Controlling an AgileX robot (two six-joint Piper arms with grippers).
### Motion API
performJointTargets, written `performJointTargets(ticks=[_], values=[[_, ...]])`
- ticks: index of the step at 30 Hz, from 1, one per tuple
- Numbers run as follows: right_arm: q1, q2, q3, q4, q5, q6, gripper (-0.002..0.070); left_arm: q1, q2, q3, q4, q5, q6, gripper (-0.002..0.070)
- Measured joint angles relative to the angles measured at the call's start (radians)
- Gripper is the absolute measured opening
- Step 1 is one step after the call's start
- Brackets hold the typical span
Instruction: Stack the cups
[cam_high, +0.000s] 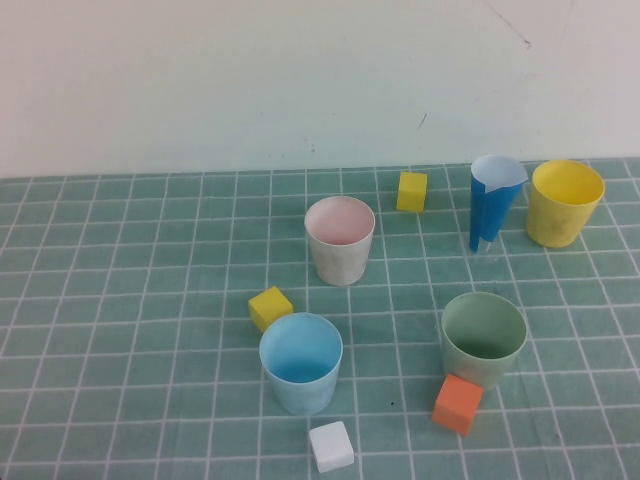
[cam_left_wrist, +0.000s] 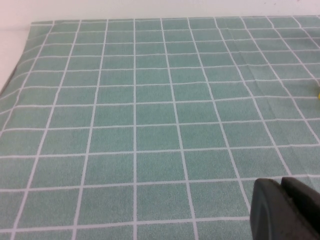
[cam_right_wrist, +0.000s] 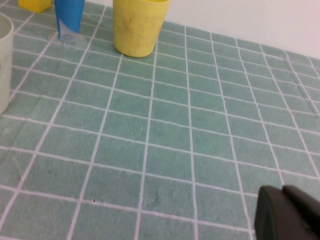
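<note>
Green gridded counter (cam_high: 120, 300): four cups unstacked. Yellow cup (cam_right_wrist: 137, 25) nearest right end effector (cam_right_wrist: 287, 215), ahead; left end effector (cam_left_wrist: 285, 210) faces bare counter. Both shut, empty.

My high camera looks down from my own side toward the wall at twelve o'clock, taking in part of the green grid mat (cam_high: 150, 300). Both wrist cameras look across the mat from well above it. My right wrist view shares the yellow cup (cam_right_wrist: 137, 25) and blue cone (cam_right_wrist: 69, 17) with the high view.
</note>
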Motion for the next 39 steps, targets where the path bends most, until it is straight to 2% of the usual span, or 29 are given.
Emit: performJointTargets(ticks=[39], values=[[0.000,0.000,0.000,0.024,0.000,-0.045,-0.0003,0.000,0.000,0.000,0.000,0.000,0.000,-0.0002]])
